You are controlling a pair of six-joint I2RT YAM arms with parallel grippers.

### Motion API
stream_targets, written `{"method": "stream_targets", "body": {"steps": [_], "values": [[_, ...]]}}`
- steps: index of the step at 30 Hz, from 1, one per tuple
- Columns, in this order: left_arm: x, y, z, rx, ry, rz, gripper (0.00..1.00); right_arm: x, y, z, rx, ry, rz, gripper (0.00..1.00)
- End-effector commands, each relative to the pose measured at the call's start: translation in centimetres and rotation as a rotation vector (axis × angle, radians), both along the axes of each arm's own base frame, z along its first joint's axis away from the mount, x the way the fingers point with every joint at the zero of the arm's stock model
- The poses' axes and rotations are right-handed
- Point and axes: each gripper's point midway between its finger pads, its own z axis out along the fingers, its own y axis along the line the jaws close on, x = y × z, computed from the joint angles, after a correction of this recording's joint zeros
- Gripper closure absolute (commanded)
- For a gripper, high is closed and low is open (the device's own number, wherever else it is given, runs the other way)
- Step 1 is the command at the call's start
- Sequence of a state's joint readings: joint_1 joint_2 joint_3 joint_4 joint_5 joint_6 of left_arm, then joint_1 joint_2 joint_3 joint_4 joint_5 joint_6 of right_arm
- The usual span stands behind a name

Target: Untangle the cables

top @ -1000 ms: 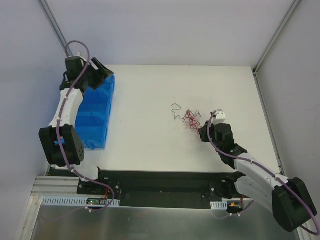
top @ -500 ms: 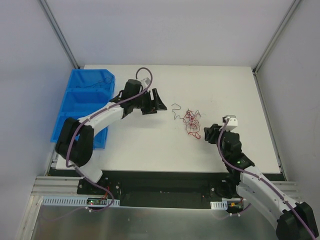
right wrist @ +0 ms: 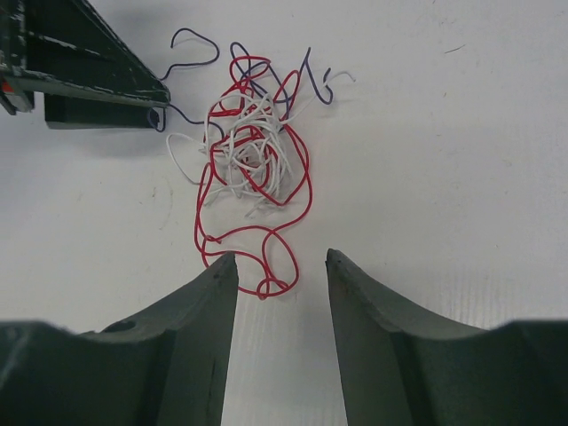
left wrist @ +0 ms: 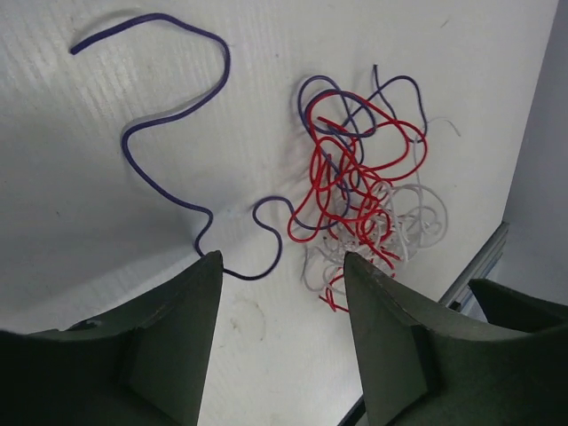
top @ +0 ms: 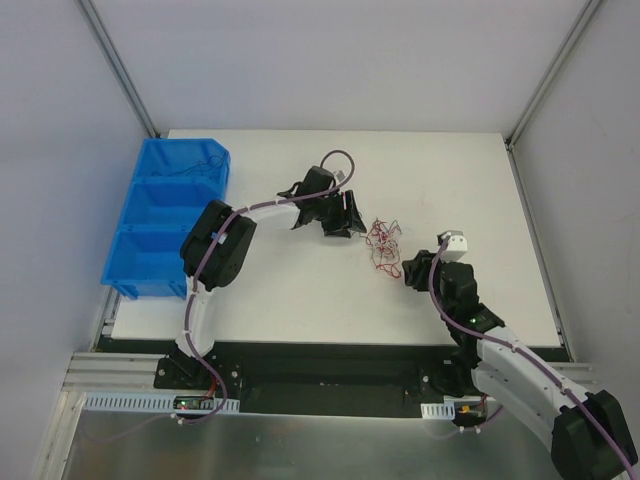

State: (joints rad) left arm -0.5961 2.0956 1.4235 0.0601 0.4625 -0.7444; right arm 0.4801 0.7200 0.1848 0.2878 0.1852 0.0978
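The cables point(top: 381, 240) lie in a small clump of red, dark purple and pale wires on the white table point(top: 300, 290). In the left wrist view the clump point(left wrist: 351, 191) sits just beyond my fingertips, and one purple wire point(left wrist: 228, 67) trails off to its left. My left gripper point(top: 345, 220) point(left wrist: 282, 259) hovers at the clump's left side, open and empty. My right gripper point(top: 412, 268) point(right wrist: 280, 256) is open on the near right side. A red loop point(right wrist: 266, 232) lies on the table just ahead of its tips, not gripped.
A blue three-compartment bin point(top: 150, 230) stands at the table's left edge. The left gripper's dark finger point(right wrist: 89, 71) shows at the top left of the right wrist view, beside the clump. White walls and metal posts enclose the table.
My left arm has swung from over the blue bin across to the left side of the cables. My right gripper has opened and drawn back slightly from the clump.
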Motion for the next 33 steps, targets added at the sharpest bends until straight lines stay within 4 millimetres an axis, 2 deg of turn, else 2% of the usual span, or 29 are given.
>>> {"method": "stream_targets", "body": {"steps": [1, 6, 9, 11, 13, 14, 15, 18, 23, 27, 28, 31, 33], "values": [[0.6, -1.2, -0.7, -0.009, 0.021, 0.024, 0.47, 1.0, 0.8, 2.8, 0.056, -0.064, 0.009, 0.52], [0.7, -1.8, -1.5, 0.001, 0.038, 0.038, 0.57, 1.1, 1.0, 2.4, 0.056, -0.048, 0.015, 0.52], [1.2, -1.7, -1.6, 0.023, 0.033, 0.046, 0.76, 1.2, 1.3, 2.0, 0.053, -0.027, 0.025, 0.5], [1.0, -1.7, -1.3, 0.033, 0.033, 0.035, 0.87, 1.4, 1.6, 1.5, 0.044, -0.004, 0.04, 0.42], [0.4, -1.1, -1.1, 0.054, 0.032, 0.027, 0.97, 1.5, 2.4, 1.1, 0.034, 0.021, 0.08, 0.23], [0.0, -0.9, -0.9, 0.063, 0.023, 0.023, 1.0, 1.6, 2.9, 0.9, 0.031, 0.038, 0.105, 0.18], [-0.4, -0.6, 0.1, 0.064, -0.002, 0.015, 1.0, 1.6, 3.3, 0.9, 0.028, 0.046, 0.129, 0.16], [-2.6, -0.2, 1.5, 0.088, -0.056, -0.019, 1.0, 1.7, 4.0, 0.6, 0.038, 0.067, 0.151, 0.14], [-7.5, -0.8, 3.7, 0.084, -0.102, -0.098, 1.0, 2.0, 4.2, 0.4, 0.059, 0.084, 0.141, 0.13], [-10.8, -1.0, 4.8, 0.081, -0.126, -0.148, 1.0, 2.9, 5.1, 0.2, 0.122, 0.149, 0.104, 0.18], [-11.4, -1.0, 5.1, 0.077, -0.129, -0.156, 1.0, 2.9, 5.9, 0.0, 0.155, 0.186, 0.12, 0.2], [-12.8, -0.7, 6.1, 0.065, -0.144, -0.179, 1.0, 3.8, 7.2, 0.0, 0.194, 0.229, 0.123, 0.25], [-13.3, -0.4, 6.6, 0.06, -0.148, -0.181, 1.0, 4.5, 7.3, -0.4, 0.172, 0.253, 0.107, 0.3]]}}
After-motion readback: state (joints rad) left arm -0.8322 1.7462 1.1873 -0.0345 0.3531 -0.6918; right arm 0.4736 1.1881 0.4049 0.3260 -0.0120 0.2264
